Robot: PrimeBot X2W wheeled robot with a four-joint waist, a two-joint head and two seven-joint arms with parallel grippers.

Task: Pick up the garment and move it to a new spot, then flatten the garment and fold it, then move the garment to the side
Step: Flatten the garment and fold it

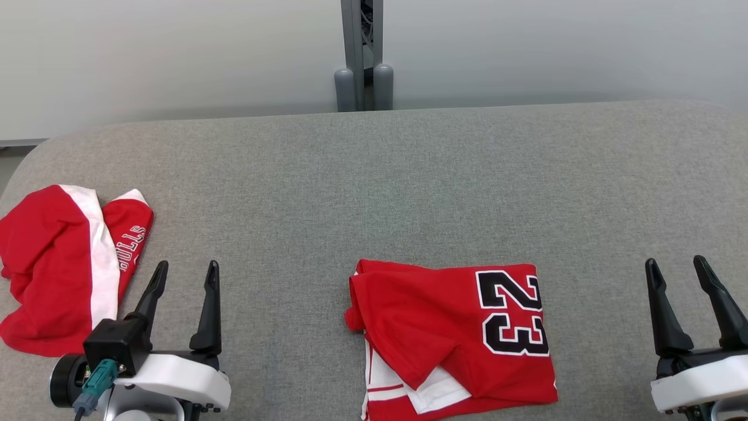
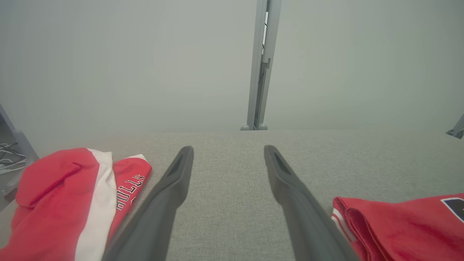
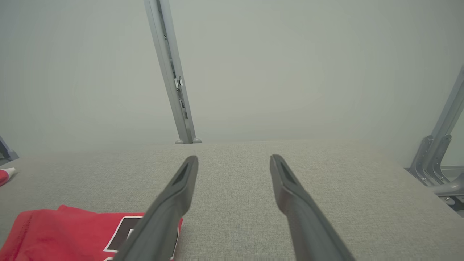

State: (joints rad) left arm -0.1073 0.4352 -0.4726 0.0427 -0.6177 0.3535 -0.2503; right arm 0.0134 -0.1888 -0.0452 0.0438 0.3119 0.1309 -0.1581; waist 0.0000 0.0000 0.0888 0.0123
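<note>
Jersey (image 1: pixel 456 333): red, folded to a rough rectangle, black "23" up, near the front edge of the table (image 1: pixel 374 175), between the grippers and apart from both
Handling: looks light, soft and limp; likely to sag and come unfolded if lifted by one layer
Hold: my pick is a pinch through all layers at its left and right edges together
Left gripper (image 1: pixel 187 268): fingers spread, empty, just beside the other garment (image 1: pixel 64 269)
Right gripper (image 1: pixel 675 263): fingers spread, empty, well right of the jersey
Head view: the whole jersey from above, white trim poking out at its near left corner
Left wrist view: the jersey's stacked left fold seen side-on
Right wrist view: the jersey's right corner lying low and flat, plus a metal bracket (image 3: pixel 435 156) past the table's right end
</note>
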